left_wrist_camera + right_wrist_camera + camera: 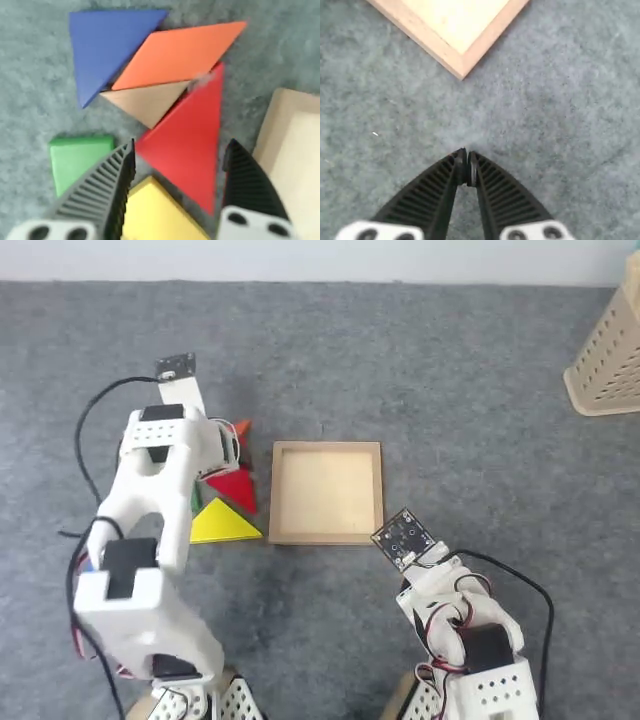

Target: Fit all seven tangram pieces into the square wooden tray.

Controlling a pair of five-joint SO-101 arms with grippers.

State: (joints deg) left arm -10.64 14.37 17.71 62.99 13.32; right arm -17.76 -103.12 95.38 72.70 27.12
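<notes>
I judge this to be the very first pick: the square wooden tray (326,536) sits in the middle of the grey desk (480,390) with no piece in it yet, and the tangram pieces lie bunched just beside its left edge. My left gripper (181,145) hangs over that bunch with its jaws spread wide, straddling the red triangle (192,135), so I take red as the target. Around it I count a yellow triangle (155,212) near its lower edge, a green square (75,157) close by, and a tan triangle (147,100), an orange parallelogram (180,50) and a blue triangle (107,42) packed against one another beyond it. My right gripper (466,164) is pinched closed on nothing, parked over bare desk near the tray's closest corner. The next move, as I see it, is to lower the left gripper and close on the red triangle's edges without dragging the yellow or tan neighbours, then lift it, carry it over the rim and lay it flat into a corner.
</notes>
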